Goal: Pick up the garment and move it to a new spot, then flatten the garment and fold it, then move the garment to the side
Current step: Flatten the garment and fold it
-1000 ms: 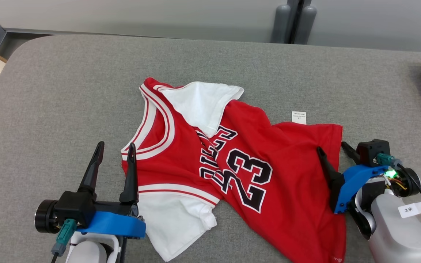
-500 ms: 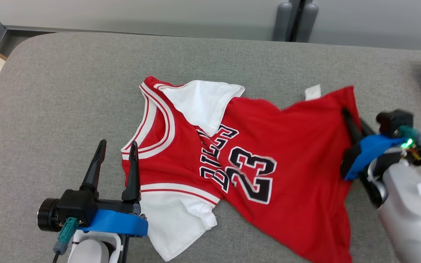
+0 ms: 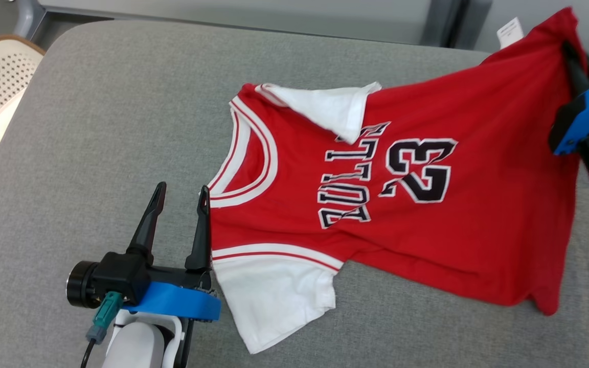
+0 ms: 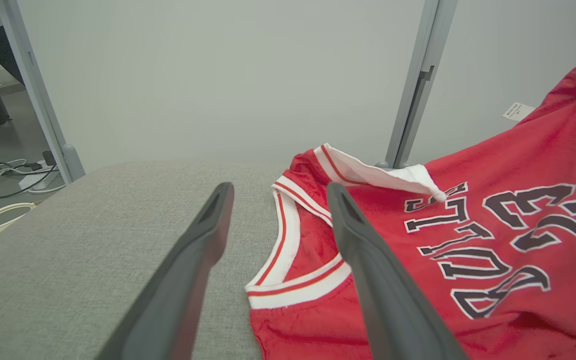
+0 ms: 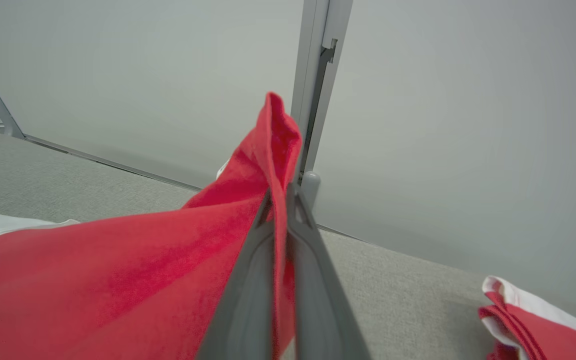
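Grey table (image 3: pixel 95 153) beneath red jersey (image 3: pixel 427 230); collar end flat, hem corner raised off the surface. Right tool (image 5: pixel 279 196) clamped on jersey's raised hem corner. Left tool (image 3: pixel 181 186) wide apart, empty, just beside jersey's shoulder strap, above its white sleeve.

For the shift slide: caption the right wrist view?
Right gripper shut on the red jersey, corner raised above the grey table.

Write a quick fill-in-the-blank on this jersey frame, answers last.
The right gripper is ____ on the jersey's edge.
The left gripper stands ____, holding nothing.
The jersey's printed number is ____.
Its sleeves are ____.
Missing: shut; open; 23; white.
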### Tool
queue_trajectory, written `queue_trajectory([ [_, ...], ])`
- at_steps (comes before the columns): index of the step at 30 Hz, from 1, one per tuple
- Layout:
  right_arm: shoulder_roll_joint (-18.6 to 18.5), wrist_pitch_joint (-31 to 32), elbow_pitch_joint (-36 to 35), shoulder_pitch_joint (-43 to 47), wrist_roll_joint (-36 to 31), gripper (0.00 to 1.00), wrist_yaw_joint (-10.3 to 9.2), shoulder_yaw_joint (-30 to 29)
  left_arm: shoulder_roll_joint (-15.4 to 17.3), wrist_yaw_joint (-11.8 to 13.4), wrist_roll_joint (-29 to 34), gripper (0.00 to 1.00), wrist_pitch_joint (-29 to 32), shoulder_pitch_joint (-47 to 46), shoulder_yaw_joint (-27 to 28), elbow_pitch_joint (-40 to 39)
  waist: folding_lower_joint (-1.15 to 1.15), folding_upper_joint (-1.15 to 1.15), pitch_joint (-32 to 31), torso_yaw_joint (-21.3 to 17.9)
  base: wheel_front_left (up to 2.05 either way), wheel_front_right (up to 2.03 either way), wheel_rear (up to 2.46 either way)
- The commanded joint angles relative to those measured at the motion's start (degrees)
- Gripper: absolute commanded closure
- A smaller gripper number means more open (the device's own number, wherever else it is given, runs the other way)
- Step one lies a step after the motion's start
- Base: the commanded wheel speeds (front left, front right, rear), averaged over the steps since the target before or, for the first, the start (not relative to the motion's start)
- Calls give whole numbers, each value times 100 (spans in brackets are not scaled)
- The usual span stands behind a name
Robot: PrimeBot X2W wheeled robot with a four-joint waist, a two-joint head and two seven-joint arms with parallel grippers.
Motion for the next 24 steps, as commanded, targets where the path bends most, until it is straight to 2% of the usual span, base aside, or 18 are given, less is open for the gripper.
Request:
queue_trajectory([
  [1, -91, -2, 157, -237, -39, 100, 1, -6, 2, -2, -37, 0, -26, -143, -35, -13, 0, 0, 117, 128, 0, 0, 0],
  [6, -114, 15, 552, -494, -114, 100, 1, 18, 1, 36, -71, 0, -26, -185, -83, -23, 0, 0, 201, 209, 0, 0, 0],
  [7, -107, -29, 636, -540, -117, 95, 1, 23, 1, 44, -81, 0, -26, -193, -85, -24, 0, 0, 212, 211, 0, 0, 0],
  [8, -78, -73, 718, -573, -110, 24, 1, 15, 1, 58, -87, 0, -26, -193, -79, -27, 0, 0, 221, 202, 0, 0, 0],
  [9, -41, -118, 786, -581, -89, 0, 1, 12, 1, 67, -86, 0, -26, -186, -75, -30, 0, 0, 225, 185, 0, 0, 0],
  [14, 5, -443, 954, -404, -28, 0, 1, 38, 4, 97, -49, 0, -26, -110, -8, 16, 0, 0, 126, -25, 0, 0, 0],
  [18, 5, -619, 759, -23, 47, 0, 1, -18, 2, 97, 47, 0, -26, 6, 142, 29, 0, 0, -65, -293, 0, 0, 0],
  [20, -3, -644, 429, 201, 92, 0, 1, -99, 4, 81, 113, 0, -26, 67, 252, 20, 0, 0, -160, -454, 0, 0, 0],
  [24, -26, -641, -736, 1027, 117, 0, 1, -485, 6, 40, 217, 0, -26, 200, 444, 8, 0, 0, -344, -716, 0, 0, 0],
])
